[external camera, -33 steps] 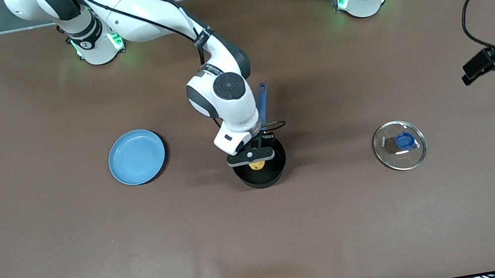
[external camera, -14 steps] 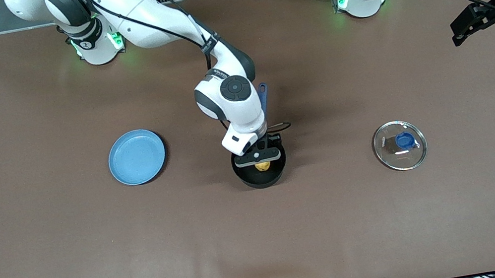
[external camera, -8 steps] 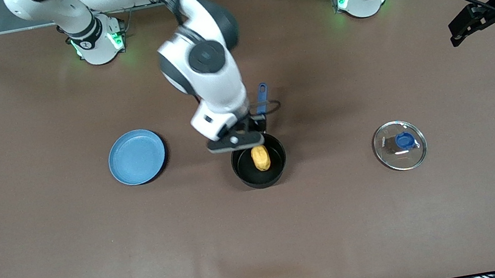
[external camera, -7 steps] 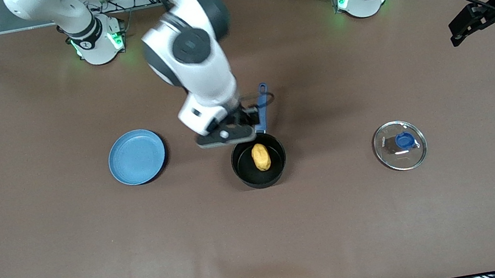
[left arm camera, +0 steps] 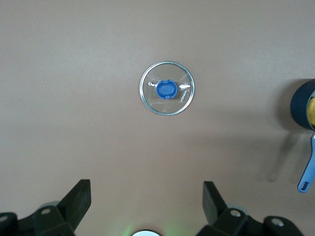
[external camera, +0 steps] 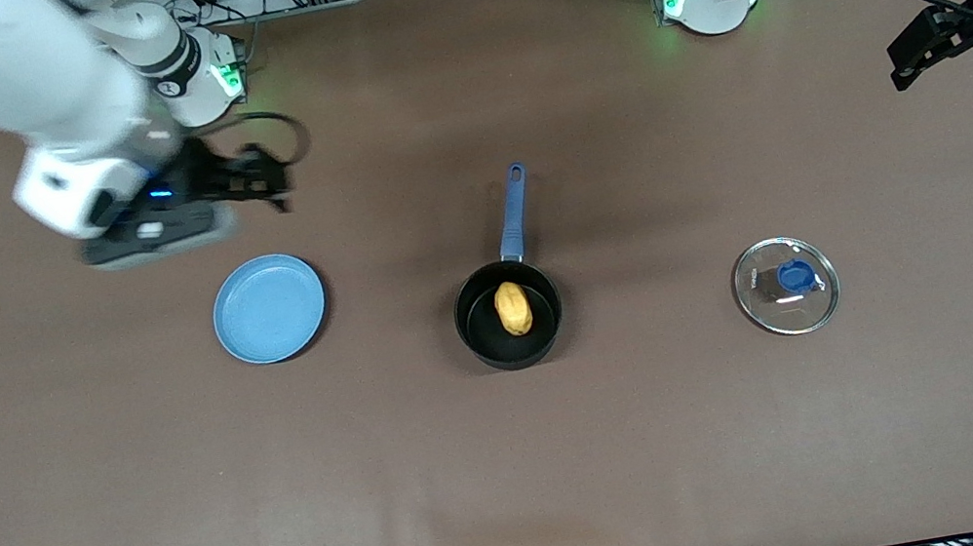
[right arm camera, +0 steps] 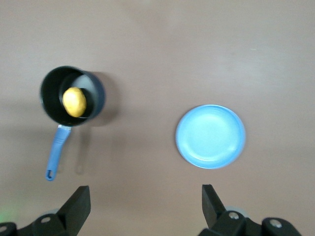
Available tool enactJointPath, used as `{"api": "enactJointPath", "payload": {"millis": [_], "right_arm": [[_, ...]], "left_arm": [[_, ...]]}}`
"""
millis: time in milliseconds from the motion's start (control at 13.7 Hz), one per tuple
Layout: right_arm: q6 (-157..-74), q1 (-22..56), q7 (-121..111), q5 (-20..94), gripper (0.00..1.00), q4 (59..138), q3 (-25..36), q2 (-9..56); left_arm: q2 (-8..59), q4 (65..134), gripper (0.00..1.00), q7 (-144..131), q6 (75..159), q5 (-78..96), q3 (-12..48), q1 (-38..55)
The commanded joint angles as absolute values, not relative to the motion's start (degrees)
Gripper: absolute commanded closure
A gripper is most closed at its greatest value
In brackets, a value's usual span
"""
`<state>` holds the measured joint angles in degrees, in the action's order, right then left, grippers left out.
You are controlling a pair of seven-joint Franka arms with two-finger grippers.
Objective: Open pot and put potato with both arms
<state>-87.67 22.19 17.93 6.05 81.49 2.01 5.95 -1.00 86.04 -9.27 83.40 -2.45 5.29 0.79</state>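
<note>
From the front, the small oval yellow-orange potato (external camera: 512,308) sits inside the small round black saucepan with the long blue handle (external camera: 508,314), mid-table, nothing touching it. The right gripper (external camera: 184,210) is up in the air over bare table toward the right arm's end, well apart from the pot, with the flat blue plate (external camera: 269,308) lying on that side of the pot. The left gripper (external camera: 938,44) hangs at the left arm's end of the table, that arm just waiting, and the round glass lid with the blue knob (external camera: 785,285) lies flat on the brown table (external camera: 519,465) beside the pot on that end. In the left wrist view the left gripper (left arm camera: 146,209) has its fingers spread wide with nothing between them; the lid (left arm camera: 167,88) is below it and the pot (left arm camera: 302,104) only peeks in at the edge. In the right wrist view the right gripper (right arm camera: 146,205) is spread wide and empty too, looking down on the pot (right arm camera: 72,96) with the potato (right arm camera: 74,102) in it and the plate (right arm camera: 210,136) apart beside it.
</note>
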Motion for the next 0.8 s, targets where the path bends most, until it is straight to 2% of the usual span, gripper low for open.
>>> {"api": "enactJointPath", "payload": {"millis": [0,219,511,731], "right_arm": [[-86.7,13.0,16.5,7.0,0.0,87.6,0.1,0.1],[-85.7,6.9,5.4,1.3,0.0,88.8,0.2,-2.1],[-86.7,-0.4,-0.1,0.3,0.0,91.4,0.1,-3.7],[-92.2,-1.8,-3.9,-1.1,0.0,97.7,0.1,-6.0]], "left_arm": [[-1.2,85.6,0.0,-8.4,83.1,-2.8,5.7,0.5],[-1.1,85.5,0.0,-8.4,83.6,-2.8,5.5,0.4],[-1.1,85.4,0.0,-7.6,84.2,-2.8,5.2,-0.3],[-1.1,85.4,0.0,-6.2,84.2,-2.7,5.2,-0.7]]}}
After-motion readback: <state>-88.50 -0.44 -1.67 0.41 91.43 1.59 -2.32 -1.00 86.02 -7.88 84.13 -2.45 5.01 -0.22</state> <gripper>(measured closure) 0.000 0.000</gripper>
